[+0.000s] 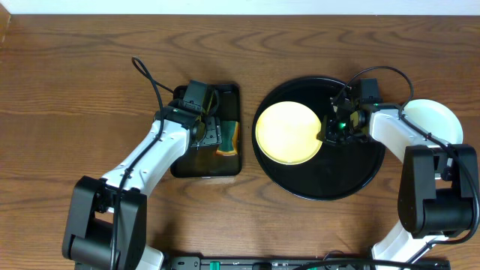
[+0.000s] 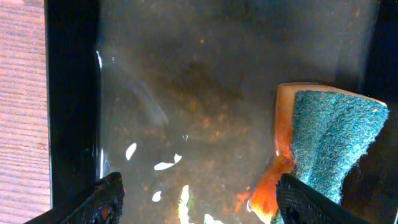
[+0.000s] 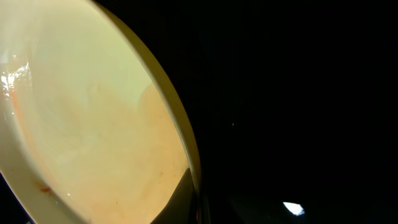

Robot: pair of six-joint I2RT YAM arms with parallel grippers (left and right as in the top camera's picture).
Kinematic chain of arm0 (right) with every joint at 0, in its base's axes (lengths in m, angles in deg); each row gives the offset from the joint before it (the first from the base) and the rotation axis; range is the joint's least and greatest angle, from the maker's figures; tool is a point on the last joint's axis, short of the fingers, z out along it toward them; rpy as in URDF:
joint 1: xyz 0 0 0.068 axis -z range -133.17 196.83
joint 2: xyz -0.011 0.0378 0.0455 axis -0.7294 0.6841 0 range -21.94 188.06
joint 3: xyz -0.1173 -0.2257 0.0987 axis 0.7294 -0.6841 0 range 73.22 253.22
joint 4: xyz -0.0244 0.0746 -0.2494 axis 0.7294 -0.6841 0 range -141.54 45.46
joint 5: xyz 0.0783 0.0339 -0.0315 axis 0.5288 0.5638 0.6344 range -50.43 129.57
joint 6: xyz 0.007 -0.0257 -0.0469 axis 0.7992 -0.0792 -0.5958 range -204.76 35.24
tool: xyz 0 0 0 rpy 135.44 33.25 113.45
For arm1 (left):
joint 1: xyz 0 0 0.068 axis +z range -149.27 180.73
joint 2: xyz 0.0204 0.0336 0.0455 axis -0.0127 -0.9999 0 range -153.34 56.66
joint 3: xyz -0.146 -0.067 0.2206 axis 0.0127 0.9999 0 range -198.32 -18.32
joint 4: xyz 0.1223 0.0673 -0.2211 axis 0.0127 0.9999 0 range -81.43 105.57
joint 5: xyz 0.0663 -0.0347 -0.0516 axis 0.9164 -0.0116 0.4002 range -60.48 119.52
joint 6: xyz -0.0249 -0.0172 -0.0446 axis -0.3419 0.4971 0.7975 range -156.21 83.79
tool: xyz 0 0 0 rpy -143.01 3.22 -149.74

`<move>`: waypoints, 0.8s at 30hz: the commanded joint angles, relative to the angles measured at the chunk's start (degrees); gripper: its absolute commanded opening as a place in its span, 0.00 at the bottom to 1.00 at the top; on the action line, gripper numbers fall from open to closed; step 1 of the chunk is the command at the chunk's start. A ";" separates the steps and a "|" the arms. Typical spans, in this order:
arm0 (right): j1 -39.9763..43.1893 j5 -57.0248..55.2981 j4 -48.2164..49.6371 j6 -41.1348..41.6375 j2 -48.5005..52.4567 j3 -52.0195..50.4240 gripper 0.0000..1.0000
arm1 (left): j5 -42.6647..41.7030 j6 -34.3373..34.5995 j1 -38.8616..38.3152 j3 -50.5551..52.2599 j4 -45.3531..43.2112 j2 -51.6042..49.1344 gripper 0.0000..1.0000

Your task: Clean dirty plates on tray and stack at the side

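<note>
A pale yellow plate (image 1: pixel 289 133) lies in the left half of the round black tray (image 1: pixel 352 176). My right gripper (image 1: pixel 332 129) sits at the plate's right edge, shut on its rim. In the right wrist view the plate (image 3: pixel 93 124) fills the left side with faint orange smears near its edge, and its rim runs down between my dark fingers at the bottom. The tray (image 3: pixel 298 93) is black beyond it. My left gripper (image 1: pixel 212 135) hangs open over the small rectangular tray. In the left wrist view the left gripper (image 2: pixel 202 202) holds nothing.
The rectangular black tray (image 1: pixel 229 94) holds murky liquid and a teal-and-orange sponge (image 2: pixel 329 137), which lies below my left gripper's right finger. A pale plate (image 1: pixel 435 120) rests on the wooden table to the right of the round tray, partly under my right arm.
</note>
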 commanded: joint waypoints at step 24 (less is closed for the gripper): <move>-1.36 -35.76 1.49 -17.70 -25.90 0.24 0.01 | 1.14 0.37 0.04 -0.48 0.13 -0.04 0.79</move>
